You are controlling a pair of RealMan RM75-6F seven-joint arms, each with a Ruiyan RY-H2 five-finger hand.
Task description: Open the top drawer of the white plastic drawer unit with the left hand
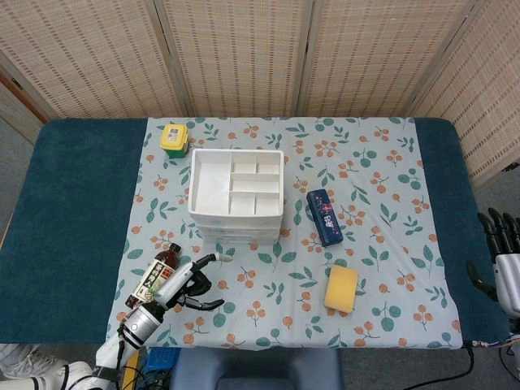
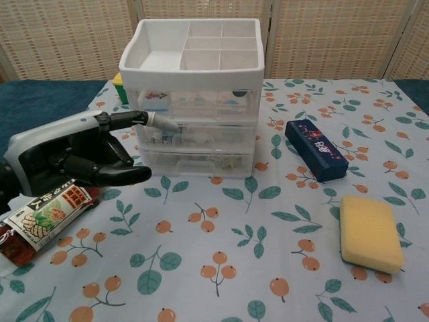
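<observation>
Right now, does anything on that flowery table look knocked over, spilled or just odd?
Only the brown plastic tea bottle lies on its side near the table's front left, cap on, nothing spilled. The white plastic drawer unit stands upright with drawers shut; the yellow sponge and dark blue case lie flat.

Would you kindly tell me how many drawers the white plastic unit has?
3, stacked beneath the open divided tray: top drawer, middle drawer, bottom drawer. All appear closed.
</observation>
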